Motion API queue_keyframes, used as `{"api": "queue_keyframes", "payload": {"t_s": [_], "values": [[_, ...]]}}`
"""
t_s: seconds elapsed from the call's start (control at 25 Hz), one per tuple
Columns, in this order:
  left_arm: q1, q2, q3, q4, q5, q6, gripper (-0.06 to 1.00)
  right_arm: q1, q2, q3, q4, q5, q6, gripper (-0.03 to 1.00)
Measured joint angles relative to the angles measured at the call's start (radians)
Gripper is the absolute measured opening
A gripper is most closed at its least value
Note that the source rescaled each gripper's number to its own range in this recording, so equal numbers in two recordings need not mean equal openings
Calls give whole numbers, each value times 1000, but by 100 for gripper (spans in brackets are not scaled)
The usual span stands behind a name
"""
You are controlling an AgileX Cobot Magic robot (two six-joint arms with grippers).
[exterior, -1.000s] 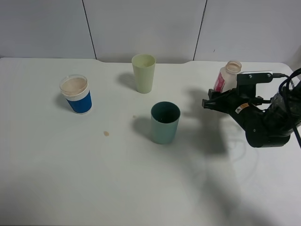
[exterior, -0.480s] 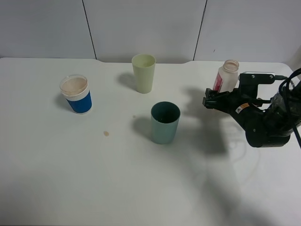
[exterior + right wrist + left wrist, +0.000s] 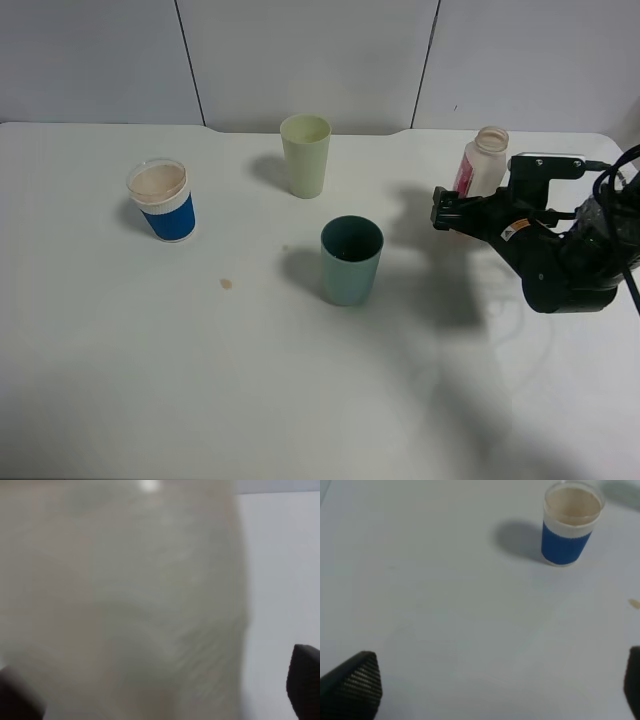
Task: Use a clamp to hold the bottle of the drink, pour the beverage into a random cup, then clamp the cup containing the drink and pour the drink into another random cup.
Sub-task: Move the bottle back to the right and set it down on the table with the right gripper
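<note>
The drink bottle (image 3: 482, 160), clear with a pink label and no cap, stands upright at the back right of the table. It fills the right wrist view (image 3: 125, 595). My right gripper (image 3: 446, 213) sits low against its front with the jaws spread around it; a gap shows beside one fingertip (image 3: 305, 680). A blue cup with a white rim (image 3: 162, 200) holds beige drink at the left and also shows in the left wrist view (image 3: 569, 522). A pale green cup (image 3: 305, 154) and a teal cup (image 3: 351, 260) stand mid-table. My left gripper (image 3: 490, 690) is open and empty, well short of the blue cup.
A small beige spill spot (image 3: 227, 283) lies on the white table (image 3: 200, 380) between the blue and teal cups. The right arm's black body and cables (image 3: 570, 260) take up the right edge. A wall runs along the back.
The bottle has gone from tilted to upright on the table. The right gripper has opened wider and stays close to it. The cups have not moved.
</note>
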Motion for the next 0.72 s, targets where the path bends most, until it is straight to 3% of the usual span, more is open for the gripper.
{"api": "queue_keyframes", "payload": {"t_s": [0.72], "values": [[0, 0, 0, 0, 0, 0, 94, 0, -161, 1, -4, 117, -4, 92]]}}
